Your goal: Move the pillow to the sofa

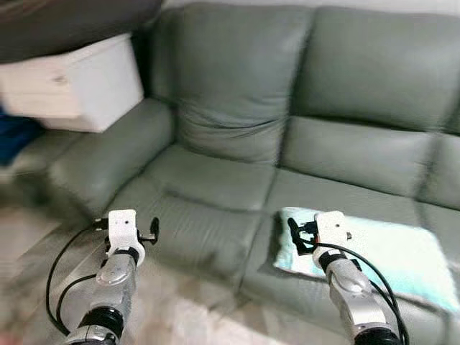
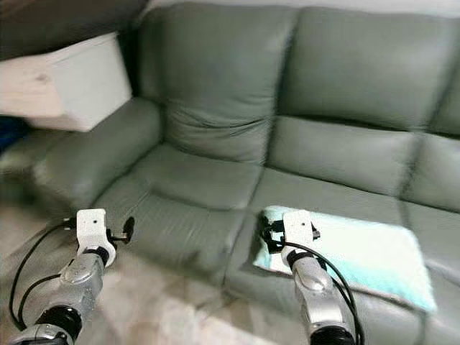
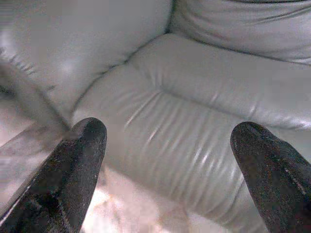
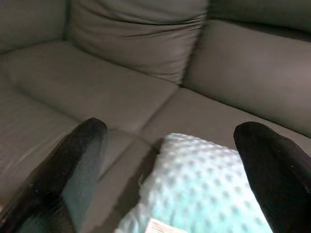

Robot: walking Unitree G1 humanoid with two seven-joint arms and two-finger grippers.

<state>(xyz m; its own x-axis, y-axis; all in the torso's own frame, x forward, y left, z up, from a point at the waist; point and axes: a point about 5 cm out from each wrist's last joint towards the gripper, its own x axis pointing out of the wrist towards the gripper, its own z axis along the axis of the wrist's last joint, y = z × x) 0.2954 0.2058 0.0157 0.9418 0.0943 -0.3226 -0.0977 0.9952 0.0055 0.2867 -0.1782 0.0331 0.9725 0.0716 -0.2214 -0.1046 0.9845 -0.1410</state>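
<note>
Ahead, pale mint pillow (image 1: 374, 251) lying flat on the grey-green sofa (image 1: 237, 108) seat cushion near its front edge, right claw (image 4: 170, 170) spread just above the pillow's corner, left claw (image 3: 167, 165) spread over bare seat front, white storage box (image 1: 79, 83) beyond the armrest.

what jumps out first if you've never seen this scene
The pale mint dotted pillow lying flat on the seat of the grey-green leather sofa, bright against the dull cushions. The right gripper hovers open at the pillow's near corner, and the left gripper hangs open before the sofa's front edge. A white storage box sits on the sofa's armrest.
</note>
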